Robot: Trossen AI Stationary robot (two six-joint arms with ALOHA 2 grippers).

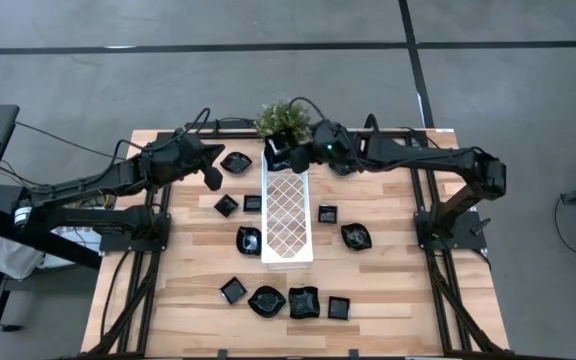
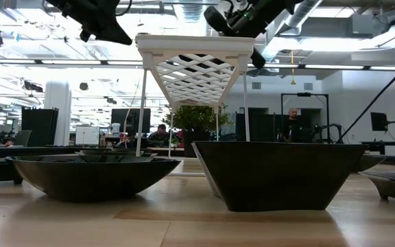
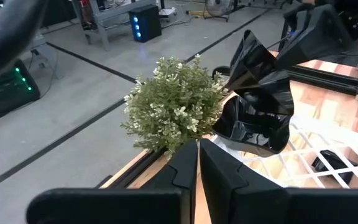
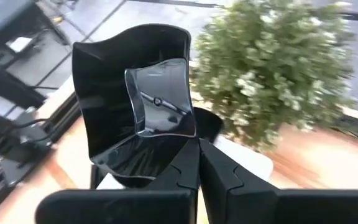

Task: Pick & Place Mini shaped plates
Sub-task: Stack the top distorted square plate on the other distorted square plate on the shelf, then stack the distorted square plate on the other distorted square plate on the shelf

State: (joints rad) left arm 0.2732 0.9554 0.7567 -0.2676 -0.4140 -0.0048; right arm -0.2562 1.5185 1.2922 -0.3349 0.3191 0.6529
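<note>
Black, glossy held plate (image 4: 135, 112) noted in right gripper (image 4: 197, 163): fingers closed together on its lower rim, plate tilted up on edge, wavy walls facing the wrist camera. Located right gripper (image 1: 298, 157) above the far end of the white lattice tray (image 1: 288, 215), just beside the potted plant (image 1: 283, 118). Confirmed same held plate (image 3: 257, 112) from the left wrist view, raised above the tray lattice, next to the plant (image 3: 176, 106).

Found left gripper (image 3: 197, 165) with fingers drawn together and nothing between them. Located left gripper (image 1: 211, 178) above the wooden table (image 1: 388, 290), on the left of the tray's far end, near a leaf-like plate (image 1: 235, 161).

Counted remaining mini shaped plates lying on the table:
- left of tray: two small square plates (image 1: 226, 205) side by side, and one rounded plate (image 1: 249, 240) touching or just beside the tray edge;
- right of tray: one square plate (image 1: 327, 212), one wavy-edged plate (image 1: 356, 236) and one plate partly hidden under the right arm;
- near edge: a row of four plates (image 1: 303, 301), well apart from the tray.

Seen in the low view: a shallow dish (image 2: 91, 175) and a deeper square dish (image 2: 276, 171) in the foreground, tray (image 2: 194, 68) standing raised on thin legs behind them. Could not tell which plates of the high view these were.
</note>
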